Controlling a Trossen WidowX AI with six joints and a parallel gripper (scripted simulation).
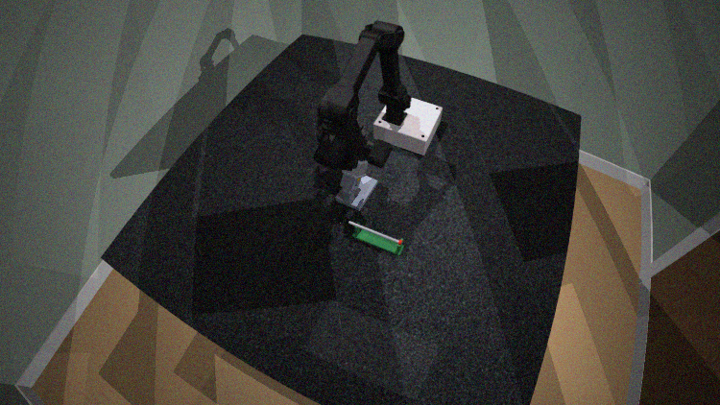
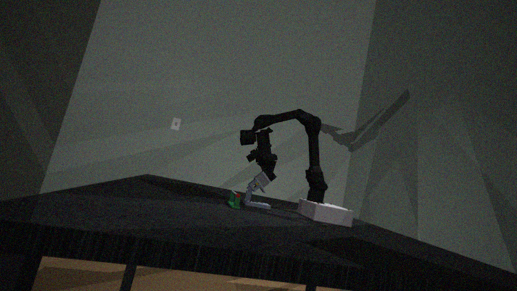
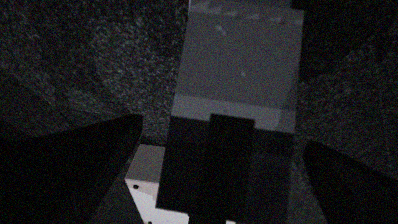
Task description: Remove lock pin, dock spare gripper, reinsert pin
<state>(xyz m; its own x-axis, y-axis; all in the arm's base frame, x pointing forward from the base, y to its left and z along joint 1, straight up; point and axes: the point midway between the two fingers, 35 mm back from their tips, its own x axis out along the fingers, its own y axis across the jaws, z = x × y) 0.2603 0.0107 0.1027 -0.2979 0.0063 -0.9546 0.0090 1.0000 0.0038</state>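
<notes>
The lock pin [image 1: 374,231] [image 2: 238,195] is lying along the top of a green cradle [image 1: 377,242] [image 2: 234,203] on the dark table [image 1: 427,312] [image 2: 144,209], its red head sitting at one end. Just beside the cradle, the pale grey mount [image 1: 368,192] [image 2: 257,205] is standing on its flat foot, with its upper part leaning over at a slant. A tilted grey block [image 2: 262,177] [image 3: 240,65] is showing at the top, with a small yellow mark near it in the exterior view; I can't tell how far it is seated in the socket.

The gripper [image 1: 352,162] [image 2: 271,176] [image 3: 222,135] is reaching down at that block with its fingers spread wide, one on each side and nothing clamped between them. From where I'm standing, I can't make out whether any part of it is touching. A black piece below the block is showing between the fingers in the wrist view. Behind, the black arm [image 1: 390,65] [image 2: 313,144] is arching up from a white box [image 1: 430,118] [image 2: 332,215], and farther off a small pale plate [image 2: 176,123] is hanging on the wall [image 2: 216,72].
</notes>
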